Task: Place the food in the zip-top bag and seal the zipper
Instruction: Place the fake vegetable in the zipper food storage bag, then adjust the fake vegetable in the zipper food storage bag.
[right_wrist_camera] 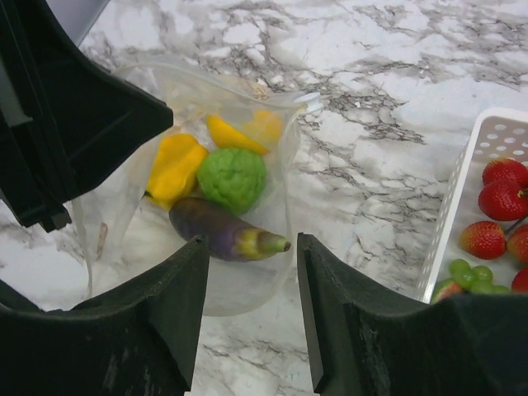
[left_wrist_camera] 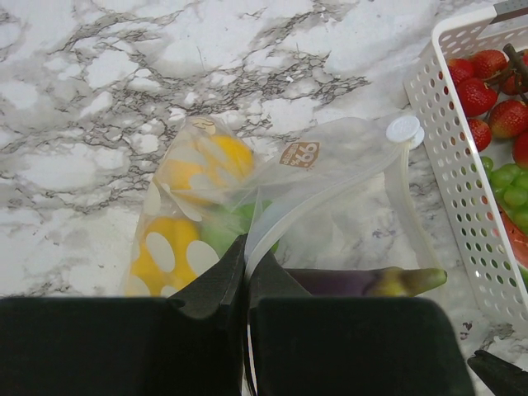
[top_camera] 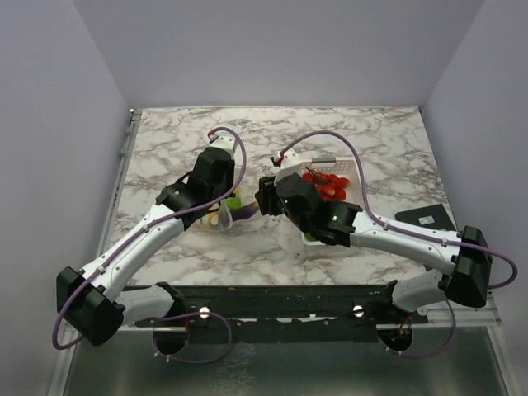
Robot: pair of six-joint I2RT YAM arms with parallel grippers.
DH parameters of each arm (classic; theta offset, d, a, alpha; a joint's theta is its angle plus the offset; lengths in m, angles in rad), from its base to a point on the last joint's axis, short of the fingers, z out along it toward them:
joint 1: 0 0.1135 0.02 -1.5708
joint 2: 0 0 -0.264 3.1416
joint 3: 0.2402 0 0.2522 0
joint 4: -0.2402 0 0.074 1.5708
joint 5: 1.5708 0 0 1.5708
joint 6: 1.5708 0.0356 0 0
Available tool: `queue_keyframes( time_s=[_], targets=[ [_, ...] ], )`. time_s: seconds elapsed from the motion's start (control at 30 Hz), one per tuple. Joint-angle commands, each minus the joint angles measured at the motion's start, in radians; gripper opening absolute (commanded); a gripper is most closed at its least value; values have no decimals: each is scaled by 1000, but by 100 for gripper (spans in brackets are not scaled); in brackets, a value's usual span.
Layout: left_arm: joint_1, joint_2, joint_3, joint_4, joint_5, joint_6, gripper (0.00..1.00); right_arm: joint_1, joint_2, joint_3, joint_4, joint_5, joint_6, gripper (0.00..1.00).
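Left gripper (left_wrist_camera: pixel 246 268) is clamped on the mouth edge of the bag (left_wrist_camera: pixel 330 190), which lies just left of the basket (left_wrist_camera: pixel 450 165) with some food (right_wrist_camera: pixel 231 177) inside. Right gripper (right_wrist_camera: pixel 252 245) is spread open near it. Strawberries (left_wrist_camera: pixel 478 95) and grapes (left_wrist_camera: pixel 511 186) sit in the basket.

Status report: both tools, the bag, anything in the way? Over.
Left tool shut on zip-top bag edge. Right tool open, empty. Zipper unsealed; strawberries, grapes in basket. No obstruction seen.

White-grey marble-pattern tabletop (top_camera: pixel 165 148); white perforated rectangular plastic basket (left_wrist_camera: pixel 462 190) on its right half; flat black rectangular pad with white label (top_camera: pixel 425 218) near right edge.
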Motion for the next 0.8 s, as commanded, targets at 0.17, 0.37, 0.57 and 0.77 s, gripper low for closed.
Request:
queue_keyframes(
  time_s=[0.17,0.37,0.57,0.77],
  targets=[
    [4,-32,-10,23,37,24,4,-64,28,143,-258,-331,-123,52],
    [4,-34,-11,23,38,29,4,-96,95,190,-289,-484,-174,52],
    [4,-34,-11,24,39,33,4,-154,138,182,-249,-616,-206,53],
    [4,-33,-11,24,42,34,4,-178,201,195,-239,-662,-228,55]
  ],
)
